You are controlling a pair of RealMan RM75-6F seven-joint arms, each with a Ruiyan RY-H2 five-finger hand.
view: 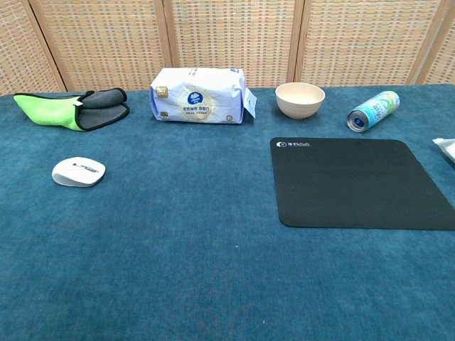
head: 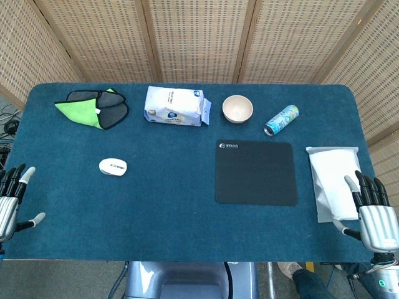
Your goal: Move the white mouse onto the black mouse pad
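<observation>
The left hand (head: 12, 199) sits at the near left corner of the bench (head: 168, 205), fingers spread apart and holding nothing. The right hand (head: 373, 212) is at the near right corner, fingers likewise apart and empty, its fingertips just over the near end of a white plastic packet (head: 333, 180) that lies flat by the right edge. Neither hand shows in the chest view.

The white mouse (head: 113, 166) lies on the left half of the bench, well apart from both hands and resting directly on the covering. The black mouse pad (head: 255, 172) lies flat right of centre, well apart from the mouse, with a small white logo at its far left corner and nothing on it.

Along the far side, from left to right: a folded green and grey cloth (head: 93, 107), a white and blue tissue pack (head: 174, 106), a beige bowl (head: 237, 109) standing upright, and a drinks can (head: 281, 120) lying on its side.

The bench is covered in dark teal carpet-like fabric with rounded far corners. Behind it stand folding screens (head: 199, 37) of woven cane in wooden frames. A grey floor shows past the near edge.
</observation>
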